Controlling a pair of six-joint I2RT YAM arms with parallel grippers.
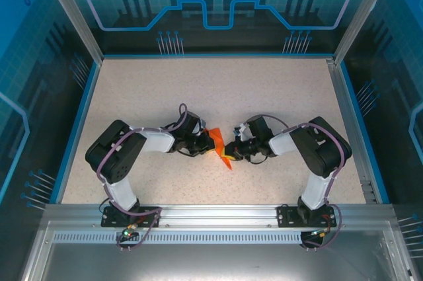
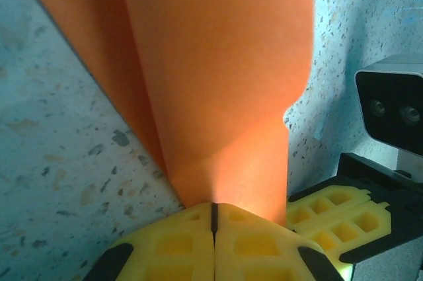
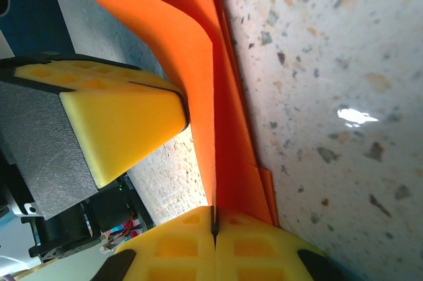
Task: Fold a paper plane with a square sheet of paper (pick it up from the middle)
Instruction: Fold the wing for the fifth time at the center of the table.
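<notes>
A speckled beige desk (image 1: 218, 89) forms the floor of a booth walled with translucent blue panels (image 1: 218, 3). Blue trim runs along its left, far and right edges, and an aluminium rail (image 1: 218, 213) along the near one. Bare surface lies on every side of the centre, widest toward the far edge. Both arms bend inward and meet mid-desk. The left claw (image 1: 206, 143) is shut against the orange sheet of paper (image 1: 217, 139), its yellow pads (image 2: 178, 244) pressed together on the paper's flat face. The right claw (image 1: 232, 149) clamps the same sheet from the opposite side. The creased sheet sits between them close to the desk, one corner pointing toward the near edge.
</notes>
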